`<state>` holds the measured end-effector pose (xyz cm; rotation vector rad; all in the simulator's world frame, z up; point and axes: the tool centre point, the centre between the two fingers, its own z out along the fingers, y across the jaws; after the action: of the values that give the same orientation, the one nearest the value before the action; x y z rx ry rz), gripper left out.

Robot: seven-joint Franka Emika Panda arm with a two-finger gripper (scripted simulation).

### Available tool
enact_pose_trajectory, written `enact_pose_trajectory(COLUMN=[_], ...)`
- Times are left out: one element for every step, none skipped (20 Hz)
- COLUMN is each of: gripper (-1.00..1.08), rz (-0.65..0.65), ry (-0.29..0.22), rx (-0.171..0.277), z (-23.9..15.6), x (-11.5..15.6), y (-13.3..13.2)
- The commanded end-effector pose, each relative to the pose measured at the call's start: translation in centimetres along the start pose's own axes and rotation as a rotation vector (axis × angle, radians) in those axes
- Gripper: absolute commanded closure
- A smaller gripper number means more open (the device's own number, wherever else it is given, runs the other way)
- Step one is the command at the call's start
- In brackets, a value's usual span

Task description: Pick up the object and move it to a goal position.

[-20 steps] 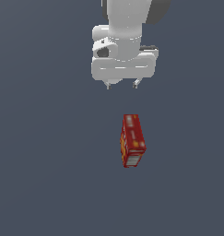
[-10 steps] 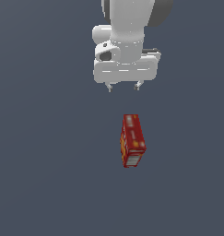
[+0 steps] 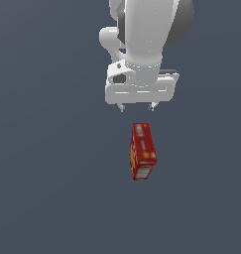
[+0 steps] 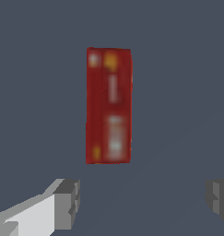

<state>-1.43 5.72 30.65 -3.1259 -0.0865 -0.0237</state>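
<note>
Red box [image 3: 143,151] lies flat on the grey floor [image 3: 42,198], short end toward the arm, label patches up. In the wrist view, box [image 4: 109,106] sits ahead of the fingers [image 4: 67,200], apart from them. Gripper [image 3: 137,107] hangs above and just behind it. Approach step, by my reading: carry the gripper forward over the box's middle, then descend so the fingers straddle its narrow width. Jaws spread wide, wider than the box, empty, touching nothing.
</note>
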Motion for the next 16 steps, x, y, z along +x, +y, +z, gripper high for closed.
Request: enact_pose_trajectory(gripper=[-0.92, -0.92, -0.92, -0.92, -0.92, -0.92, -0.92, -0.92, -0.92, -0.92, -0.92, -0.92, -0.92, -0.92, -0.92, -0.92], rz=[-0.001, -0.001, -0.001, -0.001, -0.001, -0.001, -0.001, -0.001, -0.001, -0.001, -0.001, -0.001, -0.001, -0.001, -0.001, -0.001], ry=[-0.004, -0.005, -0.006, -0.007, -0.008, -0.009, -0.01, -0.011, -0.012, -0.013, -0.013, -0.013, -0.014, -0.014, -0.015, -0.015], rx=[-0.003, -0.005, -0.006, -0.007, -0.008, -0.009, -0.01, -0.01, -0.011, -0.012, -0.012, -0.012, -0.013, -0.013, -0.013, -0.013], z=[1.2, 1.7, 2.2, 2.7, 3.2, 3.6, 4.0, 4.4, 4.8, 5.1, 5.4, 5.6, 5.9, 6.1, 6.3, 6.4], x=[1.4, 2.0, 2.5, 3.0, 3.5, 3.9, 4.3, 4.6, 5.0, 5.2, 5.5, 5.7, 5.9, 6.0, 6.2, 6.3], y=[-0.4, -0.6, -0.8, -1.0, -1.1, -1.3, -1.4, -1.6, -1.7, -1.8, -1.9, -2.0, -2.1, -2.1, -2.2, -2.2])
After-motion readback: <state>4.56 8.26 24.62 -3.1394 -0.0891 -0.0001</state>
